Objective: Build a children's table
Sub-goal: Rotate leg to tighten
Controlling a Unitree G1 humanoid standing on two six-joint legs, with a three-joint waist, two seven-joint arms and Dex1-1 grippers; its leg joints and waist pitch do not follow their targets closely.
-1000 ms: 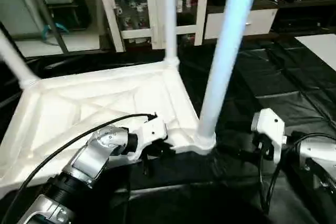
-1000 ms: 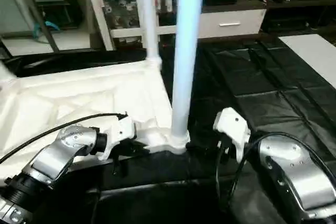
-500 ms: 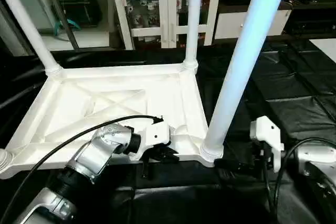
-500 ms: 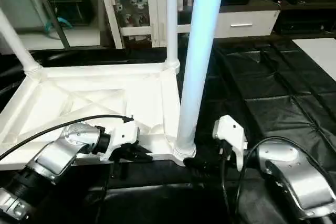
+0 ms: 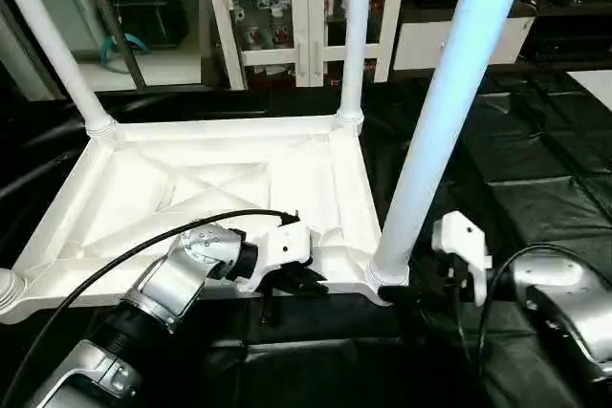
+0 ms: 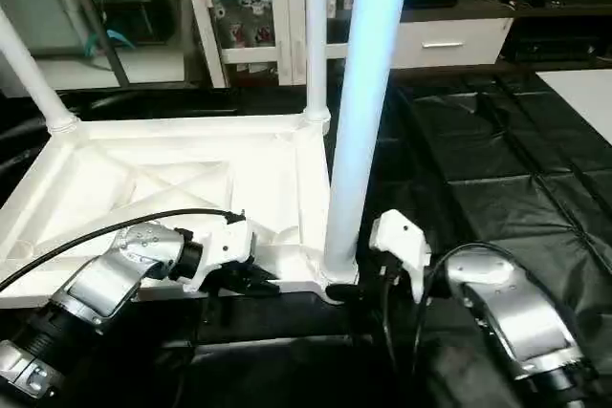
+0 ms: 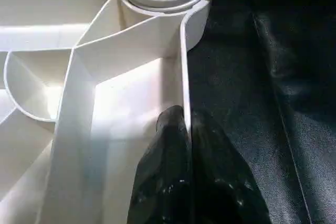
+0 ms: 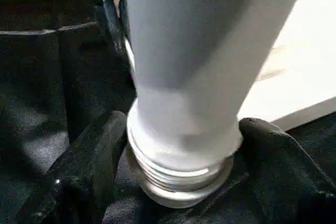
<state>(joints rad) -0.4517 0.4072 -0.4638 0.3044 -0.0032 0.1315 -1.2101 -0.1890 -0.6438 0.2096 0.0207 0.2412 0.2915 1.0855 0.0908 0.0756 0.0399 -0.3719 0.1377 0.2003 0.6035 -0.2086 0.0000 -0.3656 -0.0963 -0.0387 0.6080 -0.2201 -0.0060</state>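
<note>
Your right claw (image 8: 178, 182) clamps the near leg's (image 5: 440, 112) threaded base, while your left claw (image 7: 185, 129) pinches the tabletop's (image 5: 191, 188) rim.

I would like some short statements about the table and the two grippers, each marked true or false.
1. The table top lies with its ribbed underside up. True.
2. The left gripper pinches the top's rim. True.
3. The right gripper is clear of the near right leg. False: one finger sits on each side of the leg's base.
4. All legs lie flat on the floor. False: those seen stand upright in corner sockets.
5. A white cabinet stands behind the table. True.
</note>
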